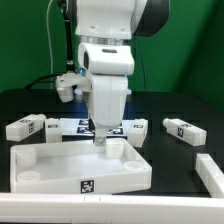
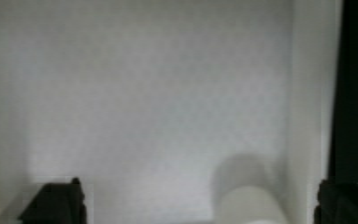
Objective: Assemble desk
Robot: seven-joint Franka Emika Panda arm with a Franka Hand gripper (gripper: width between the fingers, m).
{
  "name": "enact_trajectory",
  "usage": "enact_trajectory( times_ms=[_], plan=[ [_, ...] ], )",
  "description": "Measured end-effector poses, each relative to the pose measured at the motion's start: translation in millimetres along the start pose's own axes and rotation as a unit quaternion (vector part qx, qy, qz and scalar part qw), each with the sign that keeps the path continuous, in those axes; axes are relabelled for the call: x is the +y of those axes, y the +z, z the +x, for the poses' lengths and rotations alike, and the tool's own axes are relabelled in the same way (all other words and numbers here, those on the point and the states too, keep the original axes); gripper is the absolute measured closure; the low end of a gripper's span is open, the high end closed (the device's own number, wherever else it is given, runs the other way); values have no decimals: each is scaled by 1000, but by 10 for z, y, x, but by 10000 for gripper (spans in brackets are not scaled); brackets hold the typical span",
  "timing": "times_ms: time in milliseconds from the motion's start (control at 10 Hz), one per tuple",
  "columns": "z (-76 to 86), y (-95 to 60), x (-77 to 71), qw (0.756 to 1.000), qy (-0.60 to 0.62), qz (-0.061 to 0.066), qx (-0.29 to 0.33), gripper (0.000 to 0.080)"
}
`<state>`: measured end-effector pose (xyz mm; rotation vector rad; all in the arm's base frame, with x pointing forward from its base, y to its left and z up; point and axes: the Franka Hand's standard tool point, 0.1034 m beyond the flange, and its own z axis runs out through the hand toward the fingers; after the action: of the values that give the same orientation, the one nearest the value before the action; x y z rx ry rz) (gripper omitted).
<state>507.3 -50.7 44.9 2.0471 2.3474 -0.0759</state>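
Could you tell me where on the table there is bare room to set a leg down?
The black table is bare on the exterior view's right, between the tabletop, the far right leg and the near right white bar. Behind the tabletop it is crowded: the open gripper and the marker board.

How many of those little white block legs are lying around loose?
4. Exterior view's left: one leg. Behind the tabletop: two. Exterior view's right: one.

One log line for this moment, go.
gripper: open, nothing held | position: down over the large white rimmed plastic tabletop | white square-section block legs: lying loose around it, none attached
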Motion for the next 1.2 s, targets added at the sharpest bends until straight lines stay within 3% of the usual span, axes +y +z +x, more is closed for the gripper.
enact_trajectory(
  times_ms=[200, 500, 600, 700, 1000, 1200],
  plan=[
    [43, 109, -160, 1000, 1, 15, 5, 150],
    [75, 324, -220, 1000, 1, 26, 11, 150],
    [84, 374, -231, 999, 8, 31, 12, 239],
    [84, 384, -235, 999, 8, 31, 12, 239],
    [86, 391, -241, 999, 8, 32, 13, 691],
    [86, 385, -230, 999, 8, 30, 13, 738]
  ],
)
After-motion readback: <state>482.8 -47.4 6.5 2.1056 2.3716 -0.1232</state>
